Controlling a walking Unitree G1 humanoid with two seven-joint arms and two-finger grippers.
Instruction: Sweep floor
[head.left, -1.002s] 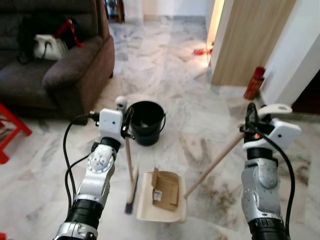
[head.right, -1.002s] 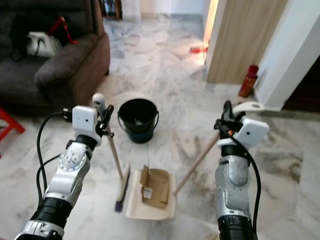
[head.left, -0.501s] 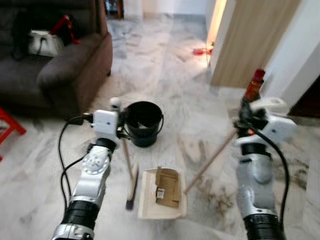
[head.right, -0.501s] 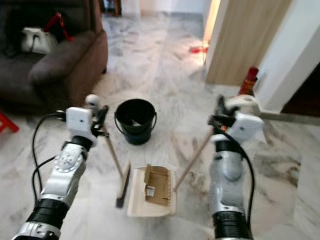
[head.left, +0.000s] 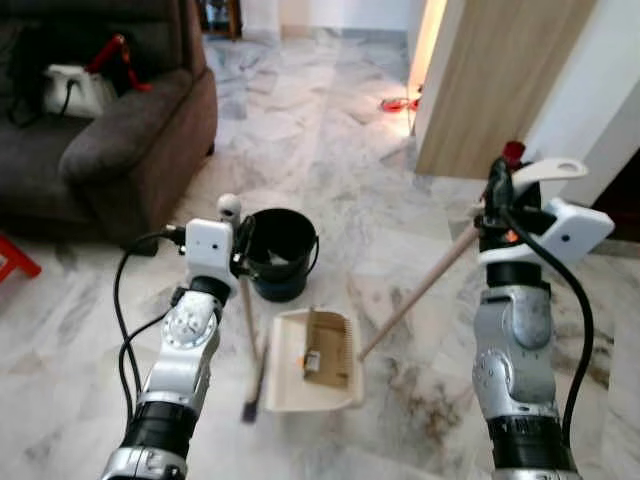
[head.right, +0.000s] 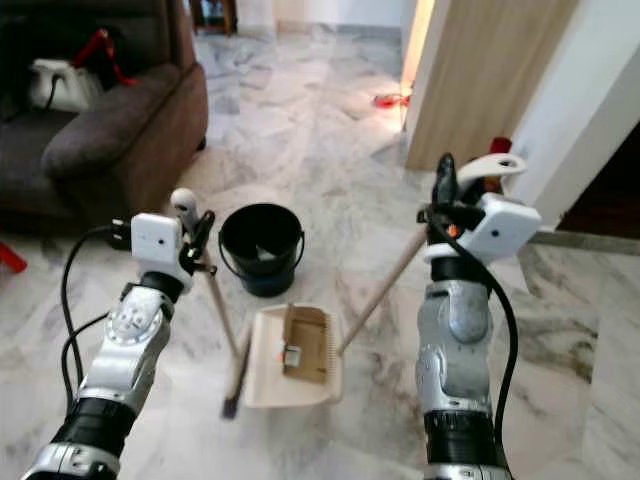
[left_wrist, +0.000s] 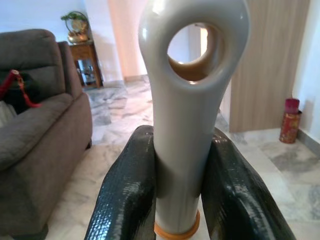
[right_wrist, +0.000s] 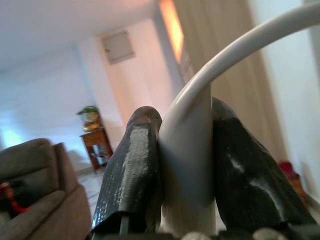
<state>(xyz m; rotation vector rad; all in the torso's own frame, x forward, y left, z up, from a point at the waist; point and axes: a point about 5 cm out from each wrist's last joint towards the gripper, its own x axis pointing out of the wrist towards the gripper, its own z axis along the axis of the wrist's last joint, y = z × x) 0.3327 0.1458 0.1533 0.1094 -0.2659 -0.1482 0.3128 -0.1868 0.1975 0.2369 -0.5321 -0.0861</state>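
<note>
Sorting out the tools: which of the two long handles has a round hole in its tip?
The grey plastic broom handle in the left claw. The wooden dustpan handle in the right claw ends in a curved white hook.

floor (head.left: 330, 130): polished marble-look tile, grey-veined, glossy
broom (head.left: 247, 330): handle top smooth glossy off-white plastic with an orange ring; shaft looks wooden
my left gripper (left_wrist: 182, 165): 2 fingers (left_wrist: 125, 190) black, textured with a slight sheen, pressed on the broom handle
dustpan (head.left: 285, 375): cream plastic pan, matt; bare wooden shaft, white plastic grip
cardboard (head.left: 328, 345): brown, matt, lying in the pan
bucket (head.left: 280, 252): black plastic, faint gloss
sofa (head.left: 110, 140): dark woven cloth, matt
my arms: brushed silver metal, white plastic wrist housings
</note>
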